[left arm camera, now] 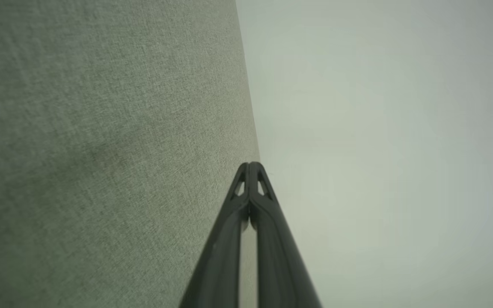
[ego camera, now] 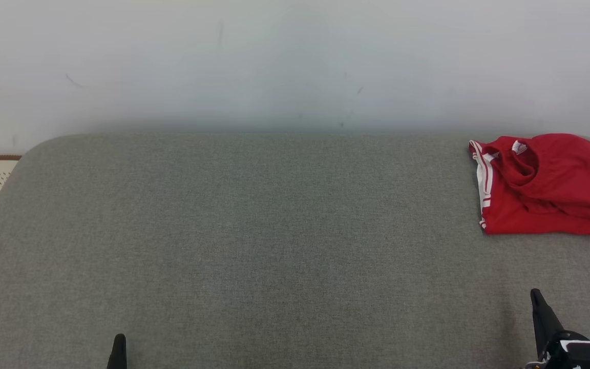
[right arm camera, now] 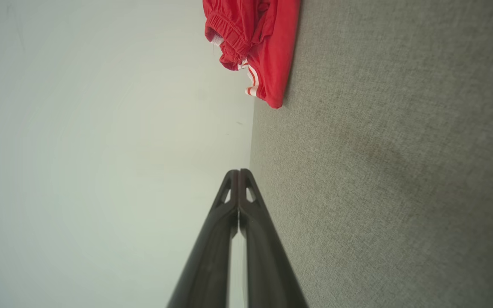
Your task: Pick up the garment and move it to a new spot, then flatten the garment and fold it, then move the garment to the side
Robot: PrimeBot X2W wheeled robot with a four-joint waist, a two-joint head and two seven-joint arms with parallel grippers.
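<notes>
Risks first. The garment (ego camera: 548, 187) lies at the far right end of the grey padded surface (ego camera: 254, 230), near its rounded far corner, and its right side runs to the border of the head view. A tug outward could drag it off that end.

It lies as a loose, roughly rectangular bundle with the elastic waistband bunched on top (it reads as red shorts with white side stripes). A pinch at the waistband would probably catch one layer only. The rest could then trail, twist or slip free on the way to a new spot.

The cloth is thin and lies on a woven cover. Too shallow a descent may close on nothing, and too deep may snag the cover itself. The wall (ego camera: 274, 61) lies just behind the surface's far edge, so there is little room to approach from behind.

Position. The right gripper (ego camera: 535, 294) sits low at the near right with its fingers pressed together, holding nothing. The garment is straight ahead of it toward the wall, well apart. In the right wrist view the garment (right arm camera: 257, 47) lies beyond the closed tips of the right gripper (right arm camera: 239, 172), with bare cover between.

The left gripper (ego camera: 119, 339) is at the near left, likewise clenched and empty, as the left wrist view confirms (left arm camera: 250, 164). The garment is far across to its right.
</notes>
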